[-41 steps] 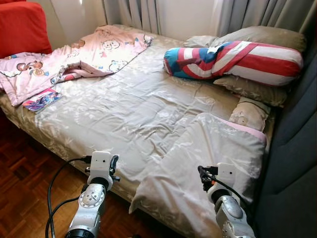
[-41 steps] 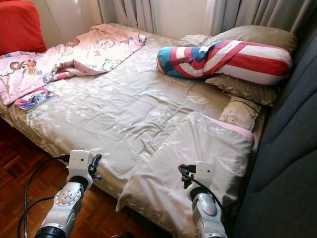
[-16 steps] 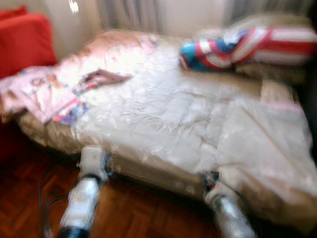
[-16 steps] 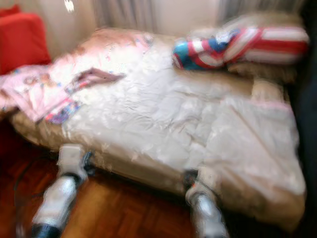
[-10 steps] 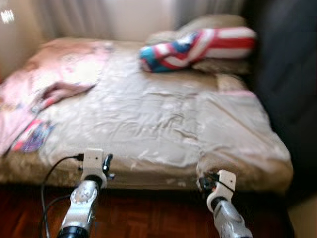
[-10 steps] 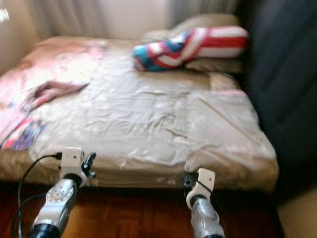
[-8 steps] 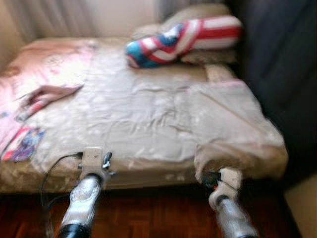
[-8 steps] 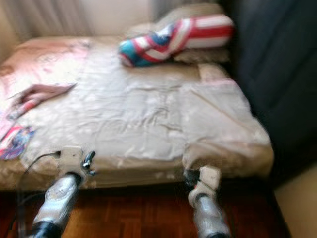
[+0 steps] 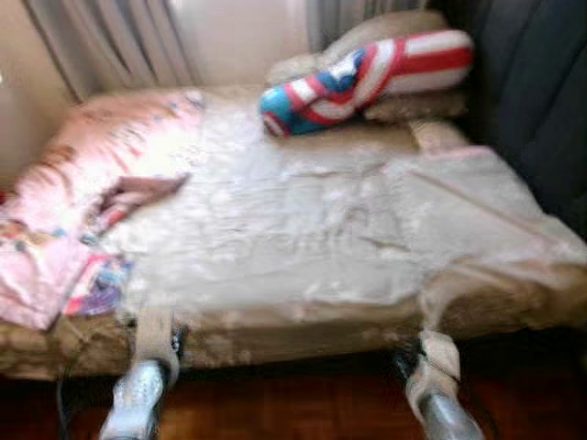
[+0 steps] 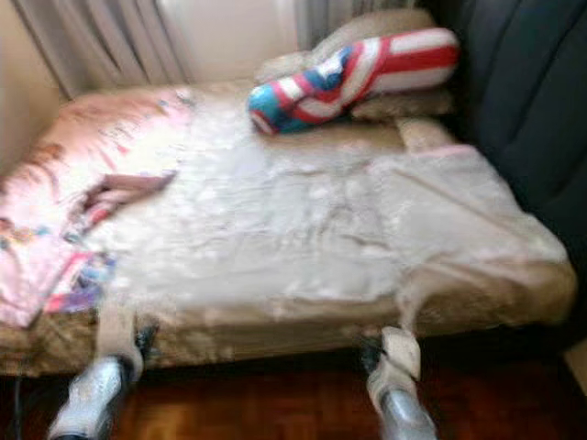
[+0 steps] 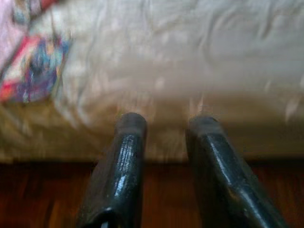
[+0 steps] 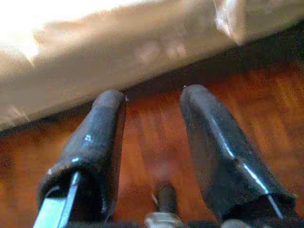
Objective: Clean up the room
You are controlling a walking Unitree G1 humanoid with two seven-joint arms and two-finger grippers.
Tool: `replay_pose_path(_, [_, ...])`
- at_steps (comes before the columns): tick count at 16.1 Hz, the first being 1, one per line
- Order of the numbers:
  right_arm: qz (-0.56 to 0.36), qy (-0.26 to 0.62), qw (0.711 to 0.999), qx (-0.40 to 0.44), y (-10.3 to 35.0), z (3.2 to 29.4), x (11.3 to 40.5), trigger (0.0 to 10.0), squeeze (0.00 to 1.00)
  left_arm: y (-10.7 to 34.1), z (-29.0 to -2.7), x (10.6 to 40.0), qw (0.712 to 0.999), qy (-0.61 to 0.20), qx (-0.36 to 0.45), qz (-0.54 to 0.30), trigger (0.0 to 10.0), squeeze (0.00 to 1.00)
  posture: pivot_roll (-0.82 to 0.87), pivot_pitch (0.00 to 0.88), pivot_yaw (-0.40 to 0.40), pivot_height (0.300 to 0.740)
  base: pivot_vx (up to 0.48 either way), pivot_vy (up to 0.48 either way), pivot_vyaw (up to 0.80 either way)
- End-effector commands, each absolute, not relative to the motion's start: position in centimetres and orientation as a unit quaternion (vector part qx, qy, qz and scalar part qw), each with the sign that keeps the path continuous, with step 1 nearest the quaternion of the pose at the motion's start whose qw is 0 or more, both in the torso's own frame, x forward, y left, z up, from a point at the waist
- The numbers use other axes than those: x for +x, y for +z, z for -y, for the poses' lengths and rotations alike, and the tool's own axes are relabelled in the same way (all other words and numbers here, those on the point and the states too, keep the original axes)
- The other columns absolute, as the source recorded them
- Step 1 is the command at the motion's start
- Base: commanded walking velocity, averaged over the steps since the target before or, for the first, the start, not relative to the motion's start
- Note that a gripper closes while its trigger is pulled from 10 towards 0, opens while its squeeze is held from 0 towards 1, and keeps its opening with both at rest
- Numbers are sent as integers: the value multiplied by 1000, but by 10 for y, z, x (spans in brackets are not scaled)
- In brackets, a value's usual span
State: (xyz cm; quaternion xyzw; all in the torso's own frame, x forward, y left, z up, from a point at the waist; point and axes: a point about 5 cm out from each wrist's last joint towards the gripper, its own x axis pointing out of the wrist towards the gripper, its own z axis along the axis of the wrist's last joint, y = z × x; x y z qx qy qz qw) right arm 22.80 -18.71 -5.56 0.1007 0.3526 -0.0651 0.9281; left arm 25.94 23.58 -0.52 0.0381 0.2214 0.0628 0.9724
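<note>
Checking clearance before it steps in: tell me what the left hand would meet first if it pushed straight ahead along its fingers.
Most likely the beige bedspread draped over the bed's near edge: the left hand points straight at it, fingers apart and empty. The frame is blurred, so the gap between them is hard to judge.

Four views facing one bed from its near side, all blurred.

The two head views look forward and down from above the wooden floor (image 10: 275, 403), taking in the whole bed (image 9: 303, 229) up to the striped bolster (image 9: 367, 69) and curtains (image 9: 119, 41); the right eye sees the same scene set slightly leftward in frame. The left wrist view looks along the left gripper (image 11: 166, 124) straight at the bed's side edge from close in, sharing the colourful book (image 11: 33, 71) near the corner with the head views. The right wrist view looks along the right gripper (image 12: 153, 97) lower, at the floor and the bed's lower edge.
</note>
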Motion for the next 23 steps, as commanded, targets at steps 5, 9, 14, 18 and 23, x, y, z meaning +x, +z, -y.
replay_pose_path(5, [-404,-21,913,55,-72,178,204,10000,0,-49,-258,207,928,149,-28,-341,10000,0,12,44,-2,740,0,480,0])
replay_pose_path(9, [-429,-14,902,56,-82,174,188,10000,0,-62,-250,193,912,142,-24,-384,10000,0,19,41,-1,740,0,480,400])
replay_pose_path(14, [-455,-8,889,52,-88,171,175,10000,0,-74,-235,183,897,101,1,-431,10000,0,11,23,6,740,0,480,0])
replay_pose_path(18, [-473,-4,880,44,-94,170,164,10000,0,-78,-237,174,889,98,5,-448,10000,0,12,8,7,740,0,480,0])
replay_pose_path(23, [-481,-6,875,42,-96,170,159,10000,0,-86,-259,141,866,111,3,-487,10000,0,11,0,11,740,0,478,0])
